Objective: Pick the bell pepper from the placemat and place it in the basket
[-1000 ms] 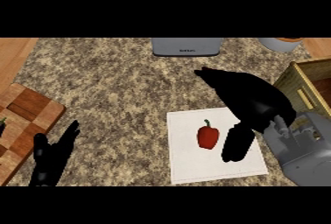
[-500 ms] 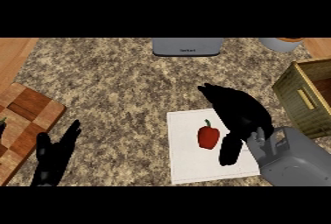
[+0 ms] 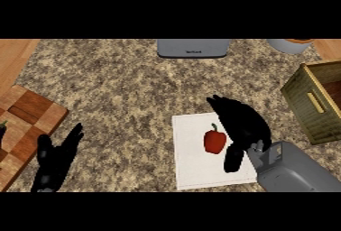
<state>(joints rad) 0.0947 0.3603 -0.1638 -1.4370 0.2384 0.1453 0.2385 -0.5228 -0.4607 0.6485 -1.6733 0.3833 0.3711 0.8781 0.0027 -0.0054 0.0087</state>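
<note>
Fingers of the left hand [image 3: 54,160] stand straight and relaxed, holding nothing, at the lower left of the head view, beside a checkered wooden cutting board [image 3: 30,119] that lies at the counter's left edge. Speckled granite counter [image 3: 126,85] spreads across the middle. A white placemat [image 3: 200,169] lies right of centre, and the red bell pepper [image 3: 214,140] rests on it, stem pointing away from the robot. Just right of the pepper, the right hand [image 3: 241,126] hangs over the placemat with its fingers stretched out past the pepper and its thumb pointing back toward the robot, close beside the pepper; nothing is gripped. The grey forearm [image 3: 293,169] enters from the lower right. At the far right stands the woven basket [image 3: 307,108], well apart from the pepper. Along the far edge sit a grey appliance [image 3: 193,47] and a pale pot [image 3: 293,45].
</note>
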